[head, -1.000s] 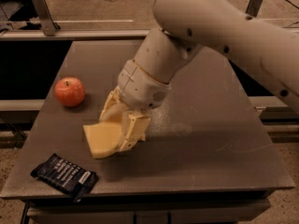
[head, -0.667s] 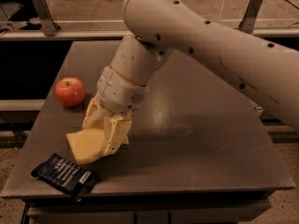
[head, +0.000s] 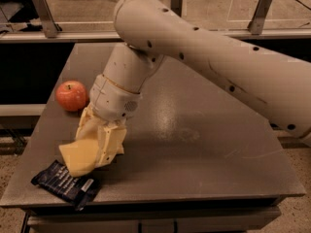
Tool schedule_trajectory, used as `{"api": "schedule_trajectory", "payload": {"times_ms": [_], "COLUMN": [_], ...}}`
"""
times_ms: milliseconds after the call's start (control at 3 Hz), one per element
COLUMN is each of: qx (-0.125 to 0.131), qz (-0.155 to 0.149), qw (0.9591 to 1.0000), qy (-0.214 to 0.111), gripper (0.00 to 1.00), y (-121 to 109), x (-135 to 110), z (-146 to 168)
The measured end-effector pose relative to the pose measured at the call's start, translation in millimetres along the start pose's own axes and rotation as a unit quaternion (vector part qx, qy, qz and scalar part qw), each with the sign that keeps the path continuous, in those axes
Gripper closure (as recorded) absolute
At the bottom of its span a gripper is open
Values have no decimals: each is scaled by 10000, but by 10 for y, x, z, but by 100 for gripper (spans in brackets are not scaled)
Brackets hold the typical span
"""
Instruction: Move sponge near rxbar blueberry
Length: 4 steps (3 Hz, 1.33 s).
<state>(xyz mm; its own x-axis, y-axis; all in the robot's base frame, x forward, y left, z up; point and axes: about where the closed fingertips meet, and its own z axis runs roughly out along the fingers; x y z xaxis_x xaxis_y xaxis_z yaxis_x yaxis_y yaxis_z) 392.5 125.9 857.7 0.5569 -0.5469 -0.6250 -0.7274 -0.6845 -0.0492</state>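
Note:
My gripper [head: 92, 147] is low over the front left of the grey table [head: 204, 144], opening around the pale yellow sponge [head: 77, 158]. The sponge is tilted between the fingers [head: 109, 142], its lower end just above the table and right beside the rxbar blueberry [head: 65, 183]. That bar is a flat dark navy wrapper with white print, lying at the front left corner of the table. The sponge's lower edge overlaps the bar's upper edge in this view; I cannot tell if they touch.
A round red apple [head: 71, 95] stands near the table's left edge, behind the gripper. My thick white arm [head: 218, 67] spans from the upper right across the table. Metal rails and posts [head: 43, 13] run along the back.
My gripper has carried the sponge further left and toward the front, down close to the rxbar blueberry. The apple and the bar have not moved.

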Motion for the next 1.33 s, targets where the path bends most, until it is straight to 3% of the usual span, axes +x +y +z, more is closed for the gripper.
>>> {"api": "schedule_trajectory", "payload": {"times_ms": [667, 1000, 1333], "qx": [12, 16, 16], "qz": [-19, -28, -28], "qw": [10000, 10000, 10000], "qy": [4, 7, 7], "gripper": [13, 0, 0], "y": [-12, -18, -18], "x": [-20, -30, -30], "z": [19, 27, 27]}}
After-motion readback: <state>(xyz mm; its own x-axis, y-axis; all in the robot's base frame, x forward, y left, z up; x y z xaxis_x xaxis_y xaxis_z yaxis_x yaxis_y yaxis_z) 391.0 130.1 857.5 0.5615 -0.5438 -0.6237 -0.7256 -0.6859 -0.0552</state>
